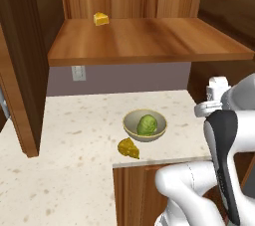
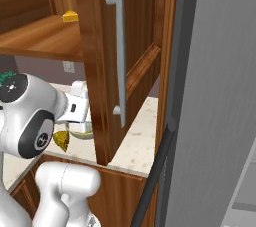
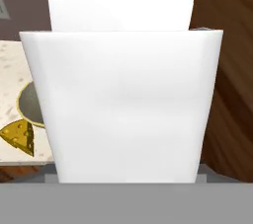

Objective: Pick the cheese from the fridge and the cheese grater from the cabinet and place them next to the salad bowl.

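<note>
Fingers closed on the white grater — cheese (image 1: 129, 148) lies at the counter's (image 1: 74, 135) front edge, just beside the salad bowl (image 1: 145, 125).

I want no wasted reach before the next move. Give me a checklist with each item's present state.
1. Cheese on the counter next to the salad bowl: ok, it lies just in front of the bowl, whether touching is unclear.
2. Cheese grater beside the bowl: not ok, none stands there.
3. Grater found on the cabinet shelf: not ok; the shelf holds a paler yellow wedge.
4. Cabinet door open: ok, it stands swung out.
5. Pincer free to grasp: not ok, it holds the white grater.
6. Hand view usable for aiming: not ok, the held white grater blocks most of it.
</note>
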Robot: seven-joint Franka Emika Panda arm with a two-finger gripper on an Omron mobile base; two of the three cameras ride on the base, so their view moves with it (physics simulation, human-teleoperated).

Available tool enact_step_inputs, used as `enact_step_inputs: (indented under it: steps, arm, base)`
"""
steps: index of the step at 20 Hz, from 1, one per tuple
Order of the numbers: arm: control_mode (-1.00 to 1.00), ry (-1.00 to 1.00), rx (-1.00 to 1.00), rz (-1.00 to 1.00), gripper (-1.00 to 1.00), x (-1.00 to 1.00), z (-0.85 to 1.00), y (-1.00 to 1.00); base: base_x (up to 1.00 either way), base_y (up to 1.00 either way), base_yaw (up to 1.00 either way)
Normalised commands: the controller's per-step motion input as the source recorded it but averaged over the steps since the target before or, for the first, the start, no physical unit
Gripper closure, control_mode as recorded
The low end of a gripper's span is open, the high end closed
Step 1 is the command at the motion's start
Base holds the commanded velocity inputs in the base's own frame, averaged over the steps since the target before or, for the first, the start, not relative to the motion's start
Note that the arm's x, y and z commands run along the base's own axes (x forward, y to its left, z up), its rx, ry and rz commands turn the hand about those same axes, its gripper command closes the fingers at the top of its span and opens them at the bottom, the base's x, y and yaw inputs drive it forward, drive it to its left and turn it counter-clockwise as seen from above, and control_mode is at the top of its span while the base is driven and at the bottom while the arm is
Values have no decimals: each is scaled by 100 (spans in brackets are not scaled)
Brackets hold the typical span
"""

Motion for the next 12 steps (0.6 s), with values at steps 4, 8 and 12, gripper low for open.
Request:
enact_step_inputs:
  steps: [4, 8, 12]
  arm:
    - [-100, -20, 0, 11, 100, 44, -66, -13]
    - [-100, -26, 0, 12, 100, 45, -63, -10]
    - [-100, -20, 0, 8, 100, 45, -66, -13]
  base:
    - [0, 0, 0]
    - [0, 0, 0]
    - [0, 0, 0]
